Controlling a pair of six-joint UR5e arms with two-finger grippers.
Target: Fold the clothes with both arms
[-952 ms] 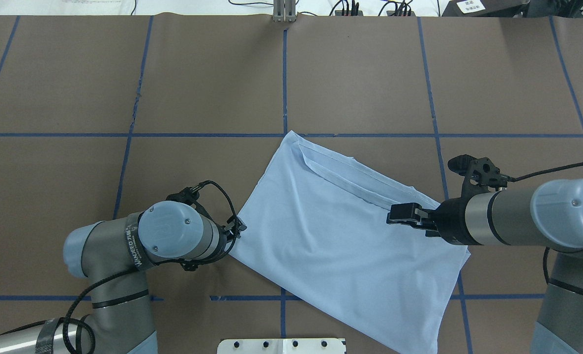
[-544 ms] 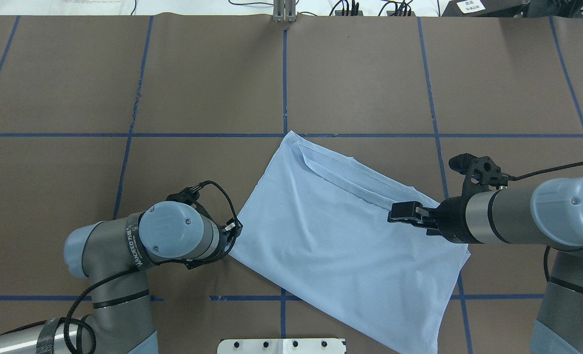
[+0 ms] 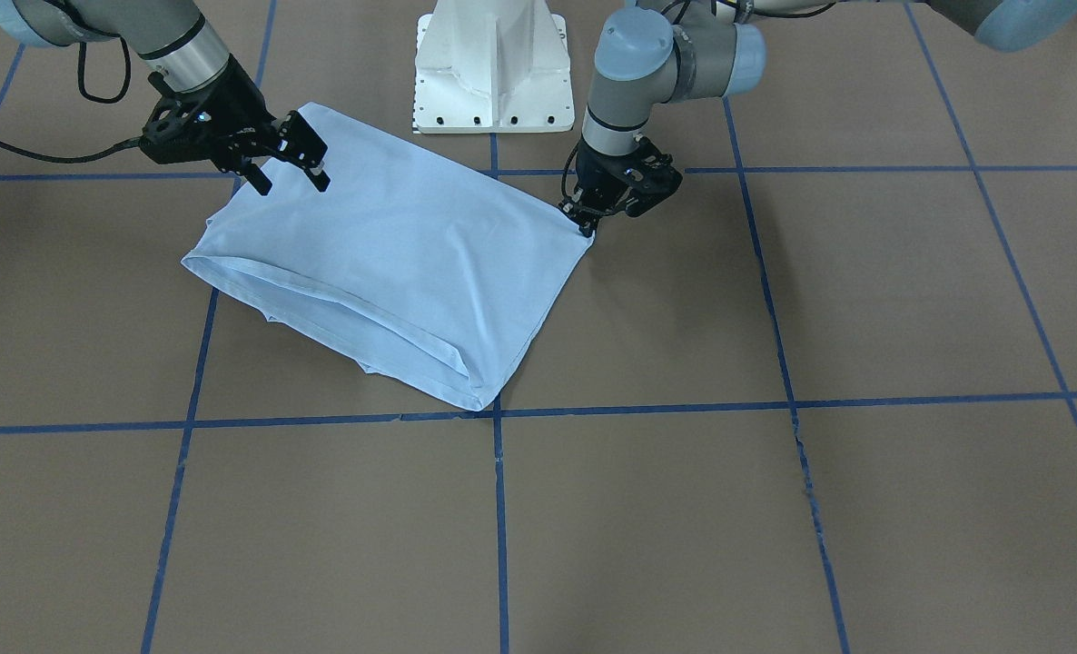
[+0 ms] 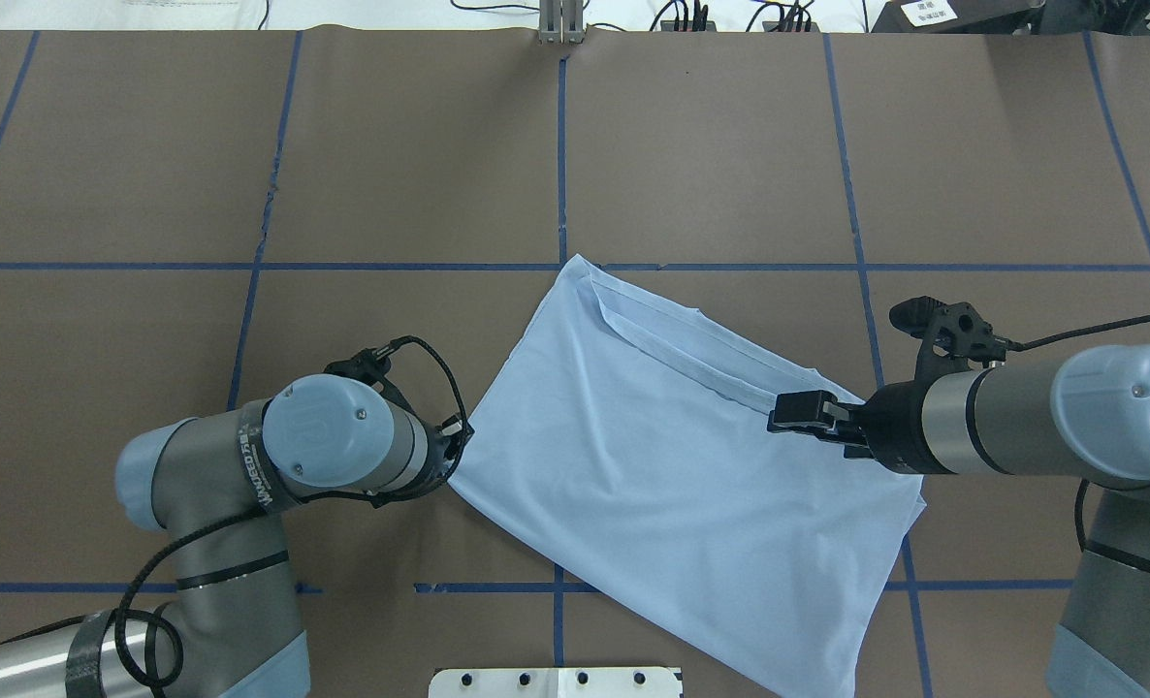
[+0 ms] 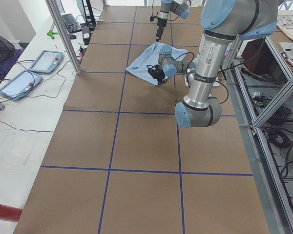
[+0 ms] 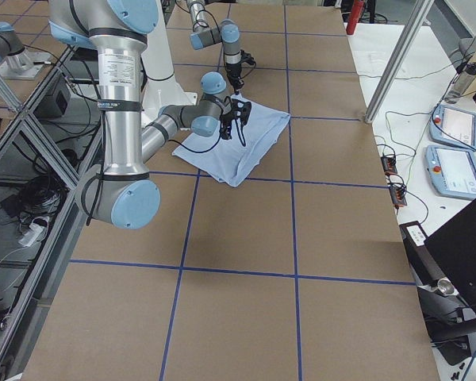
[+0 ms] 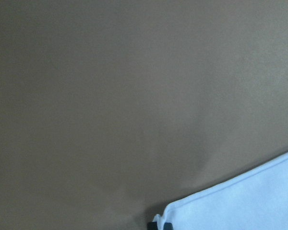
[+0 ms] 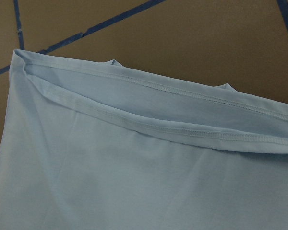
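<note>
Surface: brown-papered table (image 4: 730,145) ruled into big squares by blue tape lines (image 4: 561,174); a white pedestal (image 3: 493,64) sits at the robot's edge, in the middle
Side bench: two teach pendants (image 6: 458,127) lie on the white bench past the table's far edge, well apart from the work
T-shirt (image 4: 672,485): light blue, folded into a rough rectangle; it lies flat on the table just in front of the pedestal, skewed to the grid; its farthest corner touches a tape line
Hem (image 8: 192,129): runs along the side away from the robot; two stitched edges lie side by side, the upper layer set a little back from the lower
Left arm (image 4: 333,456): comes in low from the robot's left, the wrist bent down toward the shirt's corner on that side
Left gripper (image 3: 586,222): tips down at the very corner of the cloth; the wrist view shows that corner right against a dark fingertip; the fingers look close together, but I cannot tell whether they have the cloth pinched
Right arm (image 4: 1021,417): reaches in level from the robot's right, only the gripper over the shirt's edge on that side
Right gripper (image 3: 295,186): fingers spread wide with nothing between them; it hangs over the shirt near the hem's end, pointing inward across the cloth
</note>
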